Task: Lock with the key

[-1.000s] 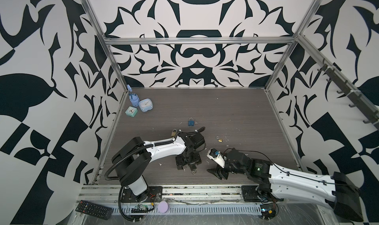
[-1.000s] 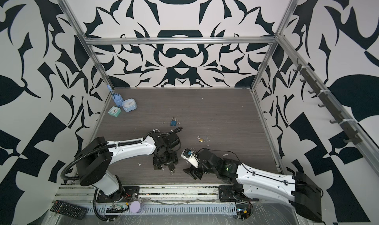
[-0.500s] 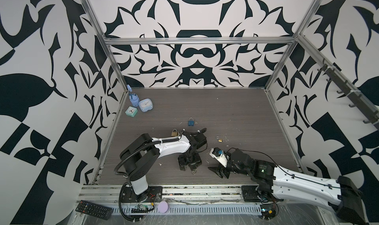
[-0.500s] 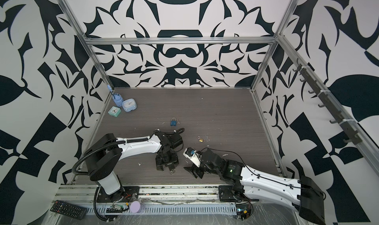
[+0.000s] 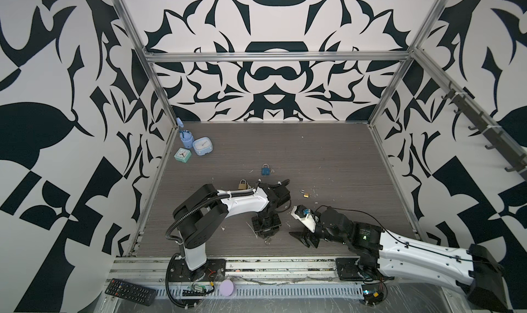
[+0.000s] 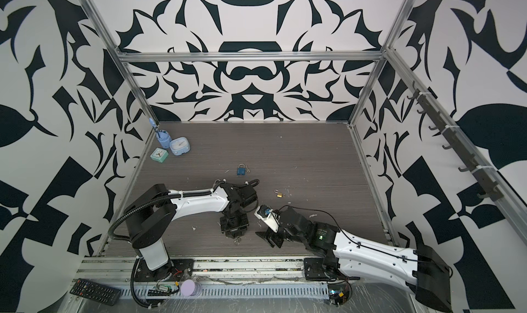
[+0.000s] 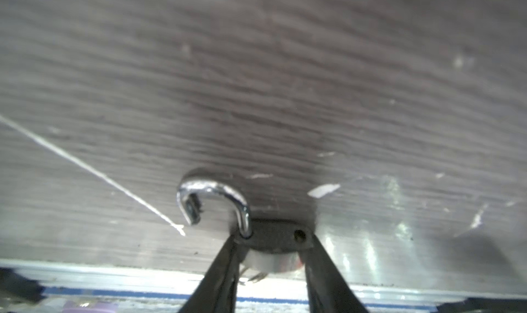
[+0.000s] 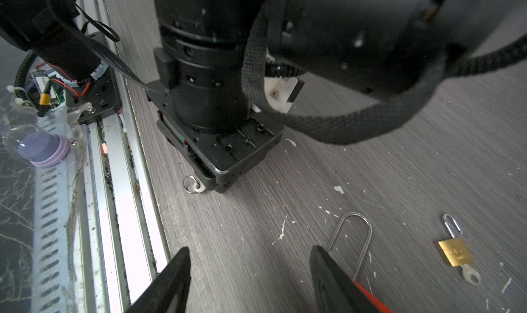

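My left gripper [image 5: 265, 229] [image 6: 234, 231] points down at the table near its front edge. In the left wrist view it [image 7: 271, 249] is shut on the dark body of a padlock [image 7: 273, 237], one finger on each side. The padlock's silver shackle [image 7: 216, 192] is swung open. A small key [image 8: 195, 185] on a ring pokes out from under that gripper at table level, and its ring [image 5: 267, 241] shows in a top view. My right gripper [image 5: 302, 234] [image 8: 248, 251] is open just to the right, holding nothing.
A long wire shackle [image 8: 353, 234] lies by my right finger. A small brass padlock [image 5: 306, 194] [image 8: 453, 251] with a key lies open behind. A blue padlock [image 5: 265, 170] and another brass one [image 5: 242, 185] sit mid-table. Clocks [image 5: 202, 146] stand back left. The front rail [image 8: 114, 211] is close.
My left gripper has closed from wide open onto the padlock body. The left arm's elbow swung right. The right gripper shifted slightly and stayed open.
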### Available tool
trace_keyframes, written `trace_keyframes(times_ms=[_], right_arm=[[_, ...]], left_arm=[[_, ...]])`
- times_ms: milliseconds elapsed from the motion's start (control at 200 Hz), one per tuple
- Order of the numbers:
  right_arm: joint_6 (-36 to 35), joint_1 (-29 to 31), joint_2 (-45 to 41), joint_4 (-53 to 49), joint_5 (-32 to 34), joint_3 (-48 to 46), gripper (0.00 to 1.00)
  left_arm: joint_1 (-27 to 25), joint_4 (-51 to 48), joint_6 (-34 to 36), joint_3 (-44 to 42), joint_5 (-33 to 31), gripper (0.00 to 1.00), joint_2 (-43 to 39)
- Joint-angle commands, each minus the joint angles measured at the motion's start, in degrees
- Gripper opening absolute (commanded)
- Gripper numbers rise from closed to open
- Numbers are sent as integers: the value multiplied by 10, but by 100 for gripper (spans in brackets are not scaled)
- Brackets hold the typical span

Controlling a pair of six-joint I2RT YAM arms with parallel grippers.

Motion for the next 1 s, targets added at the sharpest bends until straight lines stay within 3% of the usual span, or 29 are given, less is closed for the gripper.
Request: trace_keyframes(times_ms=[0,140,305,375,515,630,680,745,815,870,995], right_arm=[[1,4,-12,7,12,10,68],[17,4,-25,7,38,12,68],[50,4,-50,34,118,22,69],[57,3,-65,44,169,29,67],[67,3,-87,61,250,43,67],[87,-1,-91,73,333,44,67],[96,-11,-89,70,340,48,67],[122,-42,-75,53,315,63,66],[164,-106,-43,22,236,90,66],[200,-170,-10,9,123,111,66],[252,-282,74,18,-99,149,67]], left_arm=[[-3,-14,-6,5,-4,27,23],[0,-35,8,22,-25,12,19],[1,-106,85,100,-174,6,-19],[7,-114,144,129,-218,0,-31],[24,-104,301,161,-277,0,-49],[29,-37,466,132,-319,0,-89],[30,13,546,98,-321,0,-118],[30,82,634,47,-311,0,-167],[30,165,725,-18,-277,0,-233],[30,232,790,-77,-248,0,-290],[33,365,961,-209,-113,0,-438]])
